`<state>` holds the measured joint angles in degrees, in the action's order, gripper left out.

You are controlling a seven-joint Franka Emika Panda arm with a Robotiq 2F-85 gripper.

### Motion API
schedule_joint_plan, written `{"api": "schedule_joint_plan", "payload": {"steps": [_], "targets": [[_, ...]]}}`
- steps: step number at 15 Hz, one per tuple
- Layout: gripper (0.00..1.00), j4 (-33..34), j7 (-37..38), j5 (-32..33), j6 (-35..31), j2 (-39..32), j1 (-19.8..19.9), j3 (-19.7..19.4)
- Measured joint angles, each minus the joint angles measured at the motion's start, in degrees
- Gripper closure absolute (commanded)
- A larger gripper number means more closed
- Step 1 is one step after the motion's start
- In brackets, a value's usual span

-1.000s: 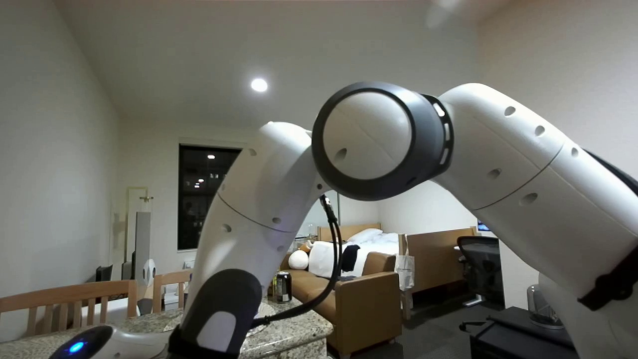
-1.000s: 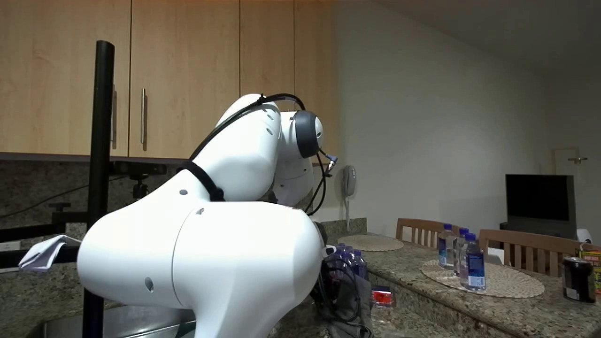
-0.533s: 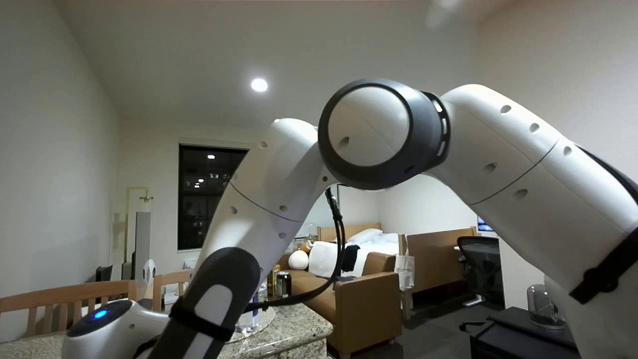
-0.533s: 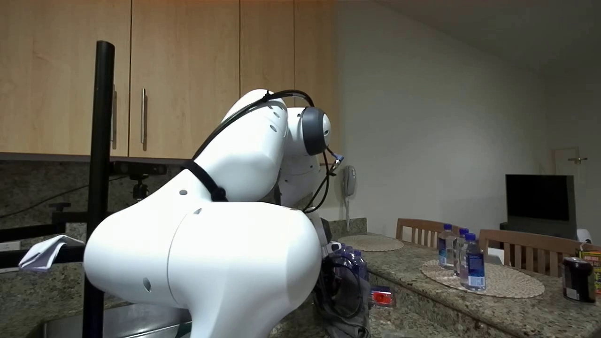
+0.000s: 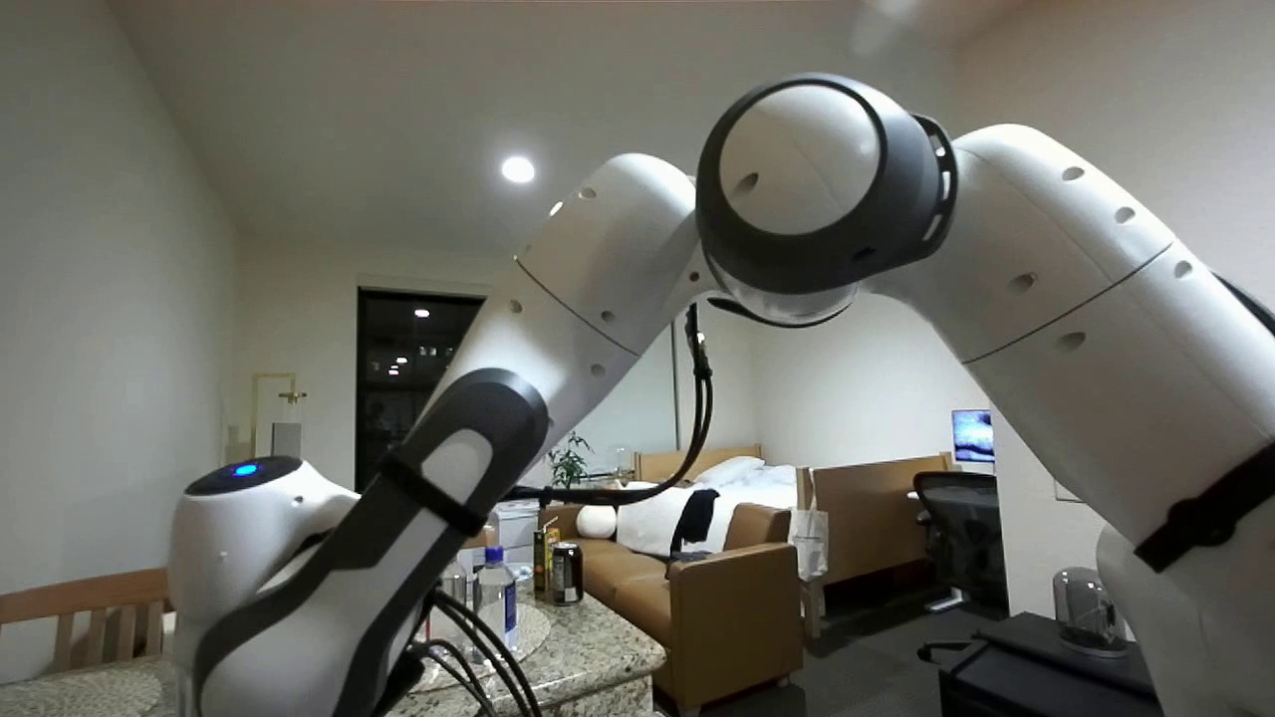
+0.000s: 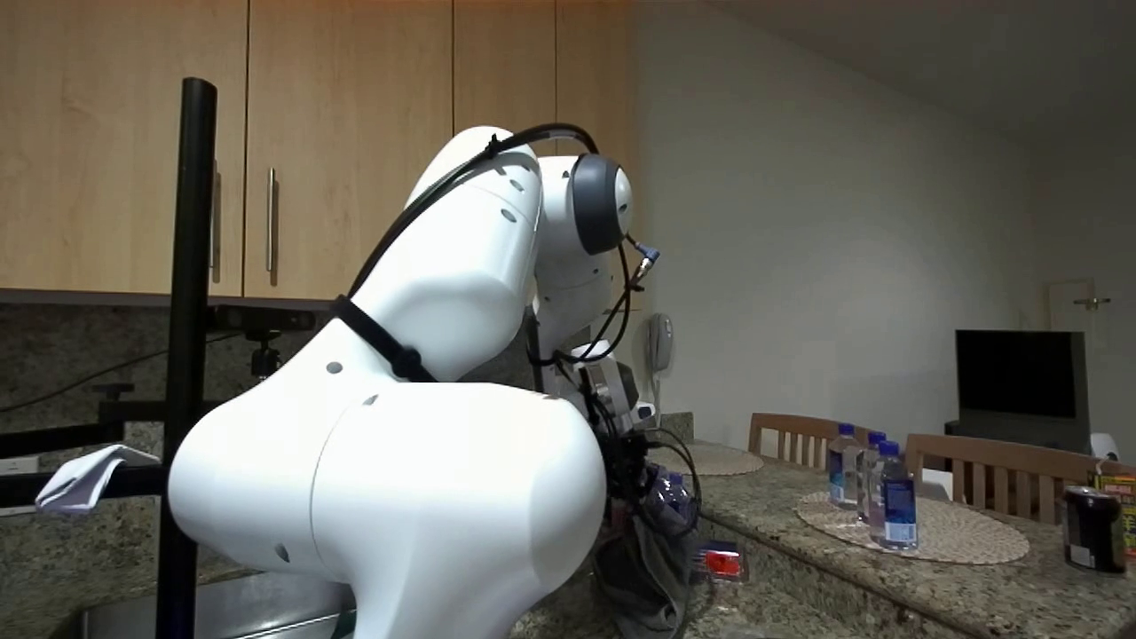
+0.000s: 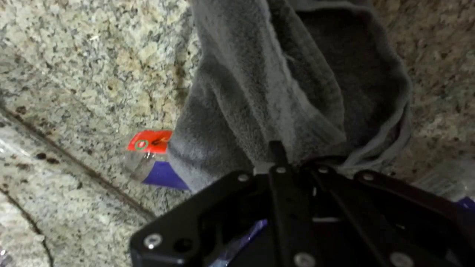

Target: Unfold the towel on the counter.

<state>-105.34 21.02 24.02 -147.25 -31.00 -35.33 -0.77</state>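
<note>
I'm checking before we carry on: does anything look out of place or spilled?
In an exterior view, a folded white piece of paper or cloth appears draped over a black bar, an odd spot for it. The grey towel hangs creased from the tool, but that suits an unfinished unfolding. I see no spill.

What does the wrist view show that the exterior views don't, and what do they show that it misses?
Only the wrist view: the black fingertips of the end effector, and the green ring on a red-labelled package.
Only the exterior views: a white robot arm, a wooden chair and a black beverage can in both exterior views; a tan sofa and bed in an exterior view; a television and wall phone in an exterior view.
Shared: the speckled stone counter and, in an exterior view, the grey towel and that package.
</note>
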Motion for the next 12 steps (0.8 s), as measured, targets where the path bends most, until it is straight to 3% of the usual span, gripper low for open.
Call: {"api": "schedule_joint_plan", "payload": {"steps": [6, 11, 12], "targets": [[0.92, -0.46, -5.18, -0.01, 2.04, 6.77, 4.34, 3.12], [0.94, -0.63, -8.14, -1.27, 6.17, 10.57, 10.72, 5.02], [0.68, -0.72, -9.92, -2.14, 7.3, 10.84, 12.02, 5.62]]}}
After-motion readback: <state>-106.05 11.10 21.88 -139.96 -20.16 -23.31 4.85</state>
